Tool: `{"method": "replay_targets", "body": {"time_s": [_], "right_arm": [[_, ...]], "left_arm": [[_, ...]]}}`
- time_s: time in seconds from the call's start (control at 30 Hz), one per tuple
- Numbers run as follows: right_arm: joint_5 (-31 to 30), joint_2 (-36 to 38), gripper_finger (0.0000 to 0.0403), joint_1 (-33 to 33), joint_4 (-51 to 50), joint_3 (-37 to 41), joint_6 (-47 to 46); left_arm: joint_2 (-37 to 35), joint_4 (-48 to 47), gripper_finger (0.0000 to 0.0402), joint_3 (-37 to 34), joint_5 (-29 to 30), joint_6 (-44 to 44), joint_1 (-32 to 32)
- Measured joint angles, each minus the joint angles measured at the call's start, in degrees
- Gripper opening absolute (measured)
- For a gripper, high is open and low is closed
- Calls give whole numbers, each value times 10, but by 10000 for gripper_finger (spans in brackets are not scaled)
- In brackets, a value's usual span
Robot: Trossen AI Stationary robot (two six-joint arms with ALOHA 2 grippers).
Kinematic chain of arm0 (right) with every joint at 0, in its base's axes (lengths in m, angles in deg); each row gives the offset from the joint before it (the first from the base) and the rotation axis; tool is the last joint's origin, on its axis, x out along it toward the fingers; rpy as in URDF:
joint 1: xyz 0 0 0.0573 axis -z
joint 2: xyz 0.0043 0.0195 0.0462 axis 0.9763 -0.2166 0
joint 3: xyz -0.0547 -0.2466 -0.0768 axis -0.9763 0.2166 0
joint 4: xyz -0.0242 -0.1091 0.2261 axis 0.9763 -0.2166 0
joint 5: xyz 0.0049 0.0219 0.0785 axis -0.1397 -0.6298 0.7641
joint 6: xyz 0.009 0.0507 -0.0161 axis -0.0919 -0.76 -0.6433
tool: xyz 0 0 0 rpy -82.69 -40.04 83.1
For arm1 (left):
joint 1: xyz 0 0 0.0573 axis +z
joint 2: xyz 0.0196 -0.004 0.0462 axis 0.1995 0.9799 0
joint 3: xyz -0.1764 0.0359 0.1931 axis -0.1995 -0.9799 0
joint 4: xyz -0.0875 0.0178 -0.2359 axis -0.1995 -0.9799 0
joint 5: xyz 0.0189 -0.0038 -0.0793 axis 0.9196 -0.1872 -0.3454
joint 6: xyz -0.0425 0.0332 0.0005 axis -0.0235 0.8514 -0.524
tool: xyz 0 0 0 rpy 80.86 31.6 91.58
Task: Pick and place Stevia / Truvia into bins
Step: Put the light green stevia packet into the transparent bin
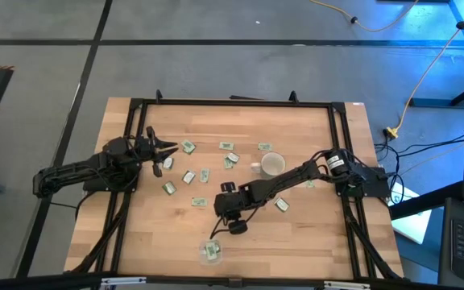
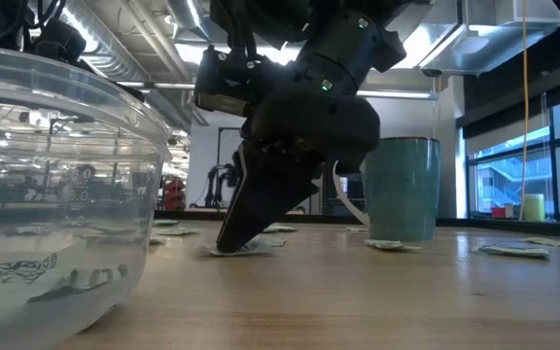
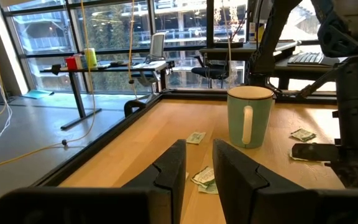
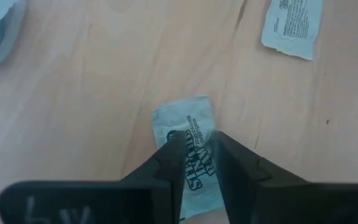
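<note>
Green-and-white Stevia sachets [image 1: 188,176] lie flat and scattered over the wooden table. The clear round bin [image 1: 211,252] stands near the table's near edge and holds a few sachets; it fills the left of the low view [image 2: 47,194]. My right gripper [image 1: 225,211] points down just on the far side of the bin, closing on one sachet [image 4: 188,134]. My left gripper [image 1: 171,148] hovers at the table's left above the sachets, its fingers [image 3: 197,155] close together and holding nothing. My right gripper [image 4: 197,140] has its two fingertips on the middle of one sachet [image 4: 196,158], coming from above and slanting down. A narrow strip of the printed paper shows between the fingers. The sachet lies on the table [image 2: 244,250] under the tips.
A teal mug [image 1: 272,164] stands right of the table's centre, with sachets around it. Another sachet [image 4: 293,28] lies a little beyond my right gripper. A black frame [image 1: 232,102] runs along the table's edges. Bare wood lies right of the bin.
</note>
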Motion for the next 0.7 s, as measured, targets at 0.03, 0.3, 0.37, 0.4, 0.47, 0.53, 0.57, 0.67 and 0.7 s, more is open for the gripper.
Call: {"method": "replay_targets", "body": {"time_s": [0.03, 0.3, 0.37, 0.4, 0.47, 0.53, 0.57, 0.67, 0.7], "right_arm": [[0, 0, 74, 0, 0, 0, 0], [-1, 1, 14, 0, 6, 1, 3], [0, 1, 6, -1, 14, 1, 4], [-1, 2, 6, 0, 14, 1, 4], [-1, 2, 9, 0, 10, -3, 4], [-1, 2, 10, -1, 6, -11, 4], [-1, 2, 10, -1, 2, -18, 4], [-1, 2, 5, -5, -40, -55, 4], [-1, 2, 4, -7, -61, -72, 4]], "left_arm": [[0, 0, 75, 0, 0, 0, 0], [0, 0, 75, 0, 0, 0, 0], [0, 0, 75, 0, 0, 0, 0], [0, 0, 75, 0, 0, 0, 0], [0, 0, 75, 0, 0, 0, 0], [0, 0, 75, 0, 0, 0, 0], [0, 0, 75, 0, 0, 0, 0], [0, 0, 75, 0, 0, 0, 0], [0, 0, 75, 0, 0, 0, 0]]}}
